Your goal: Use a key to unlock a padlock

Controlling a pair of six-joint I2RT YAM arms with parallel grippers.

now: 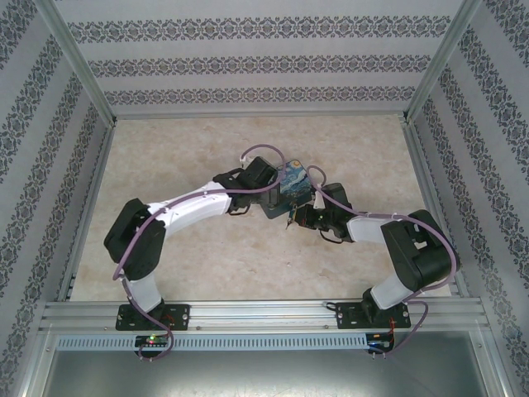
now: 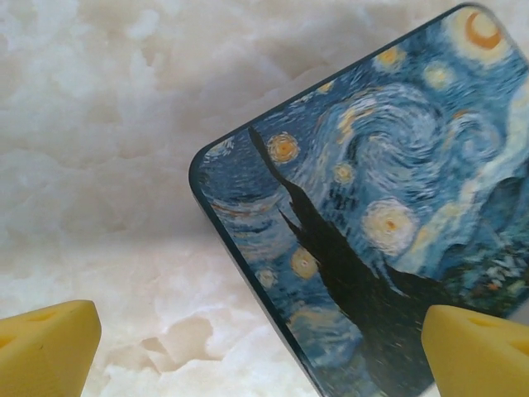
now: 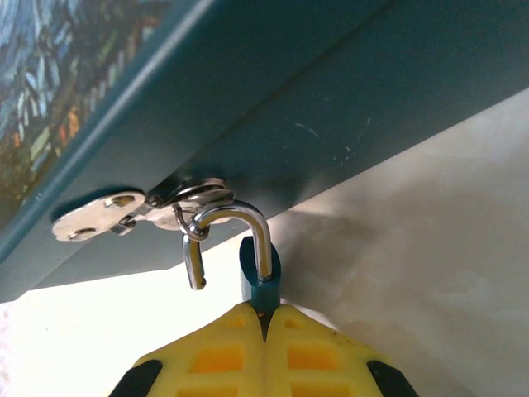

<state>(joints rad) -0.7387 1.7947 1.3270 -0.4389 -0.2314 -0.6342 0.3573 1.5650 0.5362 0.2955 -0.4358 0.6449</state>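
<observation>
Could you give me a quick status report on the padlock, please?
Left gripper open over tin corner. Right gripper shut on padlock body. Shackle looks sprung, one leg free, hooked through hasp.

Top camera, high on the near side, looks down at the painted tin (image 1: 294, 184), far off. Left wrist peers down close over its lid; right wrist, even closer, faces its side wall. All three share it.

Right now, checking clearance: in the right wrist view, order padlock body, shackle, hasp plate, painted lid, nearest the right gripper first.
1. padlock body, at the right gripper tips.
2. shackle, just above.
3. hasp plate, left.
4. painted lid, top left.
</observation>
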